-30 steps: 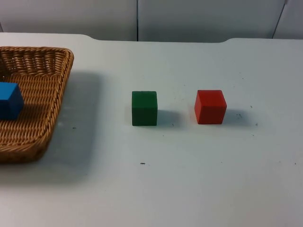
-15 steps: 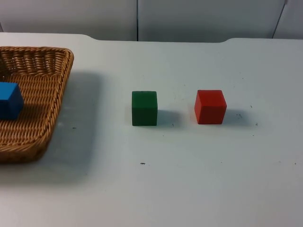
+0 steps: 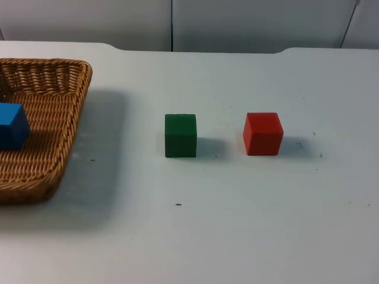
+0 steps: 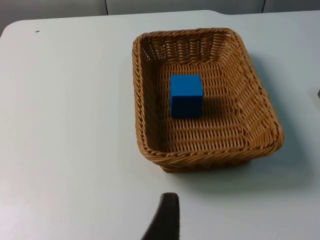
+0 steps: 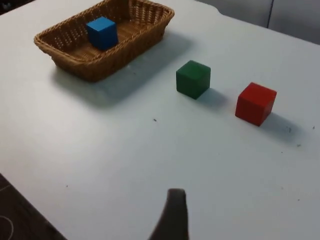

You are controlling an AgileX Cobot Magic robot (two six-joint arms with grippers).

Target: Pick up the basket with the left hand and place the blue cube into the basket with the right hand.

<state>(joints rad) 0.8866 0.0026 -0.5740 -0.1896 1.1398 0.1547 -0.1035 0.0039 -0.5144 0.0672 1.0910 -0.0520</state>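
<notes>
A woven wicker basket point(image 3: 72, 121) rests on the white table at the left edge of the top view. The blue cube point(image 3: 12, 125) lies inside it, on the basket floor. In the left wrist view the basket point(image 4: 210, 159) sits flat with the blue cube point(image 4: 186, 95) near its middle, and my left gripper point(image 4: 167, 222) hangs back from the basket's near short side, well apart from it. My right gripper point(image 5: 172, 215) hovers high over bare table, far from the basket point(image 5: 95, 75) and the blue cube point(image 5: 102, 33). Neither gripper holds anything.
A green cube point(image 3: 180, 135) and a red cube point(image 3: 263, 134) stand side by side near the table's middle, right of the basket. They appear again as the green cube point(image 5: 193, 78) and red cube point(image 5: 255, 103). The grey partition wall point(image 3: 237, 23) bounds the far edge.
</notes>
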